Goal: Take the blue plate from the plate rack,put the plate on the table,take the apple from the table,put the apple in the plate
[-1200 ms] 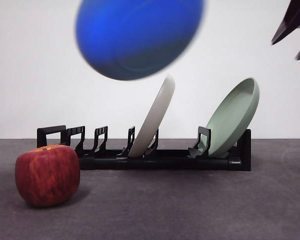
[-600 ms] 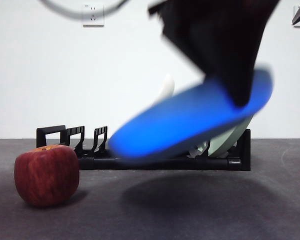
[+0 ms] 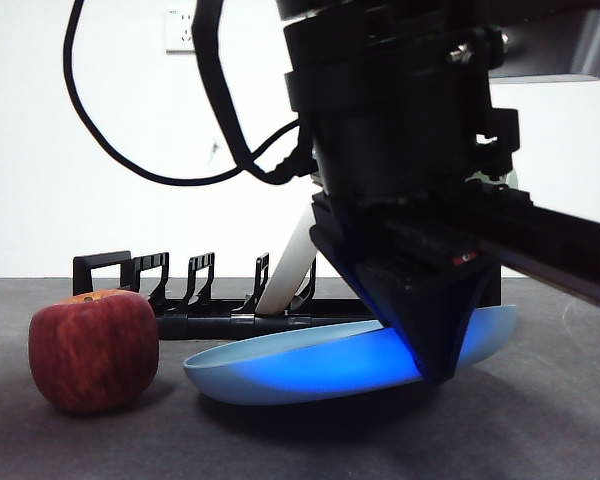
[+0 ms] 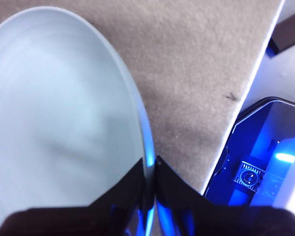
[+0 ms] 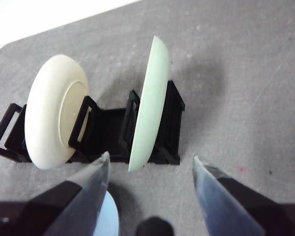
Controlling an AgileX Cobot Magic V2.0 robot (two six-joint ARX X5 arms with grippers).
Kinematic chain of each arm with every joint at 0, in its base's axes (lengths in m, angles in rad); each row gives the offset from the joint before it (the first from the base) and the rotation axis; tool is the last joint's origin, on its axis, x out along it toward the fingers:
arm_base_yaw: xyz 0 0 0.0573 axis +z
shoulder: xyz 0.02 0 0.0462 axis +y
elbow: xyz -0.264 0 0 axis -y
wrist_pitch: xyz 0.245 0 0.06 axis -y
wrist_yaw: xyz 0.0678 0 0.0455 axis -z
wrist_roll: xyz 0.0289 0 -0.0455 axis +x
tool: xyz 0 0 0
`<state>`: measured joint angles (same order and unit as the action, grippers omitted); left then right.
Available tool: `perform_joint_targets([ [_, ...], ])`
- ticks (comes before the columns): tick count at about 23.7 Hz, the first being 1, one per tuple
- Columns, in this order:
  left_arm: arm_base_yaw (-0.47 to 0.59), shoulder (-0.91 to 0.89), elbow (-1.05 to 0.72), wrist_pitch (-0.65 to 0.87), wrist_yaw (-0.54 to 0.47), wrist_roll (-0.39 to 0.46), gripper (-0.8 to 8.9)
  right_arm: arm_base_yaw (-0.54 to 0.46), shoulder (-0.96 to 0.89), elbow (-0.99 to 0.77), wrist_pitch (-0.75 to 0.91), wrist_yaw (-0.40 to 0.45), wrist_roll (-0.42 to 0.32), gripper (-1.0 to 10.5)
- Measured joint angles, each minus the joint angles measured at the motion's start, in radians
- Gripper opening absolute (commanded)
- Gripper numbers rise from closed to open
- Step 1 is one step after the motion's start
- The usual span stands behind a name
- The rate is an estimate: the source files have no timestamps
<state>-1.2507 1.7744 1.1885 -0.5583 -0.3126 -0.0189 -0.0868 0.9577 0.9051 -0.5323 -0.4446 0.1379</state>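
Observation:
The blue plate [image 3: 310, 365] lies low over the table [image 3: 540, 430], in front of the plate rack [image 3: 220, 320]. It is tilted, with its left side down by the table and its right rim a little higher. My left gripper [image 3: 435, 350] is shut on that right rim; in the left wrist view its jaws [image 4: 150, 164] pinch the plate's edge [image 4: 64, 113]. The apple [image 3: 93, 350] stands on the table just left of the plate, apart from it. My right gripper [image 5: 150, 157] is open and empty above the rack [image 5: 105, 132].
A cream-white plate [image 5: 54, 110] and a sage-green plate [image 5: 150, 103] stand in the rack; the cream one also shows in the front view [image 3: 290, 265]. The left arm's dark body and cable fill the upper front view. The table's edge [image 4: 246, 98] runs close beside the left gripper.
The left gripper has brought the blue plate down from high above the rack to the table in front of it. The arm now fills the front view. The apple has not moved.

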Motion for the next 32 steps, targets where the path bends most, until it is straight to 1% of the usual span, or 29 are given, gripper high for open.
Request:
perform_joint_targets([
  [1, 0.000, -0.001, 0.001, 0.000, 0.019, 0.000, 1.03, 0.000, 0.000, 0.000, -0.006, 0.000, 0.000, 2.8],
  [3, 0.006, 0.000, 0.001, 0.000, 0.075, -0.001, 3.83, 0.000, 0.000, 0.000, -0.026, -0.001, 0.000, 2.8],
  [4, 0.006, 0.000, 0.001, 0.000, 0.082, -0.001, 4.26, 0.000, 0.000, 0.000, -0.033, -0.001, 0.000, 2.8],
  [6, 0.006, 0.000, 0.000, 0.003, 0.084, -0.001, 4.27, 0.000, -0.001, 0.000, -0.040, -0.016, 0.000, 2.8],
  [8, 0.007, 0.000, 0.001, 0.006, 0.082, -0.003, 4.27, 0.000, -0.001, 0.000, -0.042, -0.080, 0.000, 2.8],
  [11, 0.012, -0.018, 0.029, -0.025, 0.079, -0.016, 4.27, 0.020, -0.001, 0.000, -0.042, -0.211, 0.000, 2.9],
  [13, 0.012, -0.082, 0.078, -0.060, 0.035, -0.020, 4.27, 0.066, -0.002, 0.000, -0.034, -0.233, 0.000, 2.9],
  [17, 0.030, -0.268, 0.238, -0.194, -0.128, -0.019, 4.27, 0.196, -0.002, 0.000, 0.001, -0.232, 0.000, 3.0],
  [21, 0.093, -0.373, 0.328, -0.274, -0.206, -0.014, 4.27, 0.297, -0.002, 0.000, 0.074, -0.213, 0.010, 4.2],
  [22, 0.118, -0.399, 0.346, -0.284, -0.217, -0.011, 4.27, 0.326, -0.002, 0.000, 0.092, -0.195, 0.017, 4.5],
  [26, 0.238, -0.514, 0.373, -0.292, -0.227, -0.008, 4.27, 0.430, 0.010, 0.020, 0.107, -0.114, 0.032, 4.5],
  [30, 0.387, -0.629, 0.373, -0.341, -0.227, -0.008, 4.27, 0.544, 0.076, 0.080, 0.115, -0.083, 0.038, 4.6],
  [32, 0.468, -0.679, 0.373, -0.391, -0.228, -0.008, 4.27, 0.612, 0.124, 0.117, 0.115, -0.045, 0.035, 5.4],
])
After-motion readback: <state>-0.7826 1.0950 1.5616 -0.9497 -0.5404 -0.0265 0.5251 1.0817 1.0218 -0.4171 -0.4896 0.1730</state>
